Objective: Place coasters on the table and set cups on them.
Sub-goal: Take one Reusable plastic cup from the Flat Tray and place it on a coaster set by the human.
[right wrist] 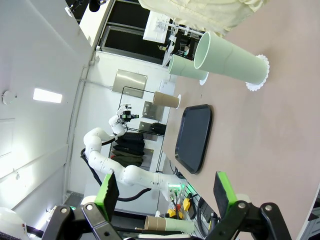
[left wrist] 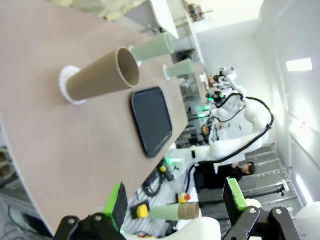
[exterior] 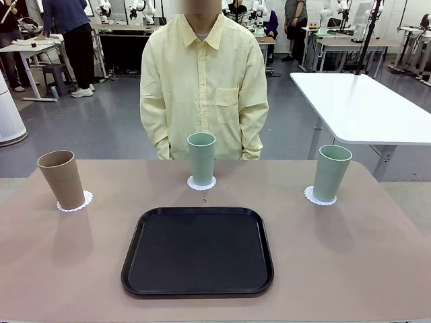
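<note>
Cups: tan near table's left edge, mint far-edge centre, mint right, each on coaster | left gripper, right gripper wide open, empty | risk: tall tumblers tip if nudged; black tray bare.

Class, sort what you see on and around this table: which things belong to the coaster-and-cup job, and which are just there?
Job: tan cup, two mint cups, three coasters, beige table.
Just there: black tray, white table behind.
</note>
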{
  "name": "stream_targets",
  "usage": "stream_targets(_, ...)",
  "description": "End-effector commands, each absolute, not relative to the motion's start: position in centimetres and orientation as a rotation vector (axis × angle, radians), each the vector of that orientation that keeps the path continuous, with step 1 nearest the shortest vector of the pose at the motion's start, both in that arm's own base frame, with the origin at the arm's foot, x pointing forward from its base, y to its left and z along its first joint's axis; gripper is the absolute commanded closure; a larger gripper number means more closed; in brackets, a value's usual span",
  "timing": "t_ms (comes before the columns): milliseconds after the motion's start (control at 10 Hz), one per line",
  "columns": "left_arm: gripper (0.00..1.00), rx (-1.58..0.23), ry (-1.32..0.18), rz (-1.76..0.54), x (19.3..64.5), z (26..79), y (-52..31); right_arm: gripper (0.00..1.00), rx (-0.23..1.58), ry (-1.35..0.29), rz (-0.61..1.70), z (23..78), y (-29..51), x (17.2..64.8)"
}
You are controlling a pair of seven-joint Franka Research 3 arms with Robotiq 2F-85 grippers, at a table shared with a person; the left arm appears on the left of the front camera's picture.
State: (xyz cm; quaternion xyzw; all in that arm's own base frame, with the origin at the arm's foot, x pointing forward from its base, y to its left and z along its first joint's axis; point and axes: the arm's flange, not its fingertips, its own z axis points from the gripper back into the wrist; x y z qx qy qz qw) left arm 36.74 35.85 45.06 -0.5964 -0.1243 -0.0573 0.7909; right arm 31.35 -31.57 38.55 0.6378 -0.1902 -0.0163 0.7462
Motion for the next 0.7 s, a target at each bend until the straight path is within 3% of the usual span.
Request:
stream_targets(0,0.00,-1.288,-0.275,-0.115,36.67,45.14,36.00,0.00,1.392,-0.415,-0.043,38.54,-31.56,31.33)
stream_targets(600,0.00,-1.288,-0.275,-0.115,36.67,45.14,36.00,0.00,1.392,-0.415,-0.043,38.54,-31.56,31.33)
